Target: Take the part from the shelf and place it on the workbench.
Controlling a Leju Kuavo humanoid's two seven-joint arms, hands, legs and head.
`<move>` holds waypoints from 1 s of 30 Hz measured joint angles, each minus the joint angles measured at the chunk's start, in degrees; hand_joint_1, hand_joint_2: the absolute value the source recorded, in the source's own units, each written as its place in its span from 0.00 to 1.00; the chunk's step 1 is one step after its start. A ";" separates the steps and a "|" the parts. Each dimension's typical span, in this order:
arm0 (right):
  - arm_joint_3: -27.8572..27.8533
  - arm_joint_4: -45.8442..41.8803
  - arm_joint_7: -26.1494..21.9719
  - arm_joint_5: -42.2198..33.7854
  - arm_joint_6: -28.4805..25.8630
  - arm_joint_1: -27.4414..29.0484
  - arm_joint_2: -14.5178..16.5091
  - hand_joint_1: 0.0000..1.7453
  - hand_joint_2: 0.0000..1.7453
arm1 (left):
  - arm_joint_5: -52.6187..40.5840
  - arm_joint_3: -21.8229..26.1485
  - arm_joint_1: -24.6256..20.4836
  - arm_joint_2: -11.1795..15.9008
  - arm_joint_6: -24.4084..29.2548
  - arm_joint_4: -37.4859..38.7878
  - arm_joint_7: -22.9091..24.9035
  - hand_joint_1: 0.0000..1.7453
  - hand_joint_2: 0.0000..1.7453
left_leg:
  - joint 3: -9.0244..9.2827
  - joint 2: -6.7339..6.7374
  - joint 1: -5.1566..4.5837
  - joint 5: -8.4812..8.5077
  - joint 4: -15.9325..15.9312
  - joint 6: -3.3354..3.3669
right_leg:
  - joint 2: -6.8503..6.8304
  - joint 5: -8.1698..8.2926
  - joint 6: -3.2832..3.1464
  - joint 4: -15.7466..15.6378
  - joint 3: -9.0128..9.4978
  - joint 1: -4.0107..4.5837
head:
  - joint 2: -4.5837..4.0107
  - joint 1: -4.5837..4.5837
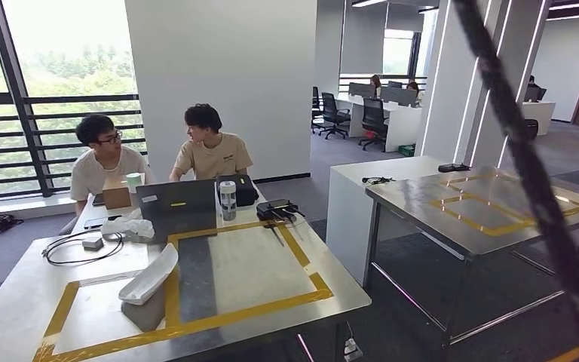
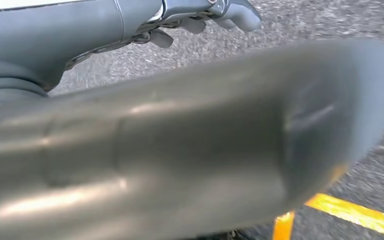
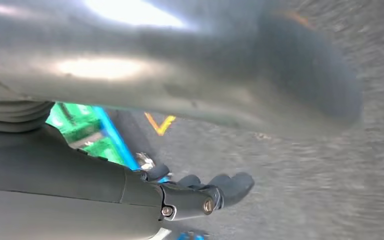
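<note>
Lying on the near worktop (image 1: 271, 290) in the head view, a white curved part (image 1: 149, 274) is being shown across the left side of a yellow tape rectangle (image 1: 294, 245), with a grey shape just beneath its lower end. Behind it, an open laptop (image 1: 177, 207), a clear bottle (image 1: 228, 199), a black box (image 1: 241, 188), a crumpled white cloth (image 1: 130, 225) and a looped cable (image 1: 79, 247) are being carried by the same worktop, and two seated people (image 1: 211, 151) are being seen at its far end. A second steel worktop (image 1: 490, 207), also marked with yellow tape, is standing apart to the right. The left hand (image 2: 200, 12) is being held over a grey floor (image 2: 330, 20) crossed by yellow lines; its fingers (image 2: 240, 17) are being kept apart from the thumb, with nothing between them. The right hand (image 3: 190, 197) is likewise being held above the floor, its fingers (image 3: 235, 184) loosely extended and clamped on nothing. Both hands are well apart from the part.
</note>
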 joint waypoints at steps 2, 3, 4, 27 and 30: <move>-0.01 0.00 0.84 -0.01 -0.01 -0.04 -0.06 0.00 0.00 | -0.80 -0.40 -0.08 0.04 -0.11 0.09 -0.24 0.00 0.00 | -1.43 0.20 -0.28 1.14 0.22 0.56 | 0.08 -5.93 0.19 7.26 -1.88 0.05 | 0.00 0.11; -0.01 0.00 1.09 -0.11 -0.03 -0.09 -0.09 0.00 0.00 | -1.62 -0.82 -0.21 0.05 -0.40 0.14 -0.34 0.00 0.00 | -2.25 0.24 -0.44 1.68 0.42 0.69 | 0.09 -7.66 0.17 10.84 -2.54 0.10 | 0.00 0.14; -0.01 0.00 1.13 -0.25 -0.08 -0.11 -0.11 0.00 0.00 | -2.62 -1.36 -0.40 0.04 -0.91 0.19 -0.28 0.00 0.00 | -3.14 0.26 -0.60 2.16 0.68 0.79 | 0.10 -8.08 0.07 13.06 -2.52 0.18 | 0.00 0.14; -1.25 0.01 1.04 -1.09 -1.05 -0.31 0.00 0.00 1.00 | -2.47 -5.33 1.80 -0.13 -2.85 1.43 4.24 0.00 0.00 | 1.31 -0.40 -0.10 -2.17 1.10 -2.16 | -0.45 3.15 -1.38 -2.23 1.58 0.28 | 0.01 -0.08; -1.24 0.02 0.82 -0.45 -0.87 -0.13 0.09 0.00 1.00 | -3.19 -5.33 1.73 -0.17 -2.82 1.51 3.26 0.00 0.00 | -0.55 -0.15 0.05 -0.21 0.67 -0.50 | -0.13 1.14 -0.43 -0.81 0.52 0.09 | -0.01 -0.06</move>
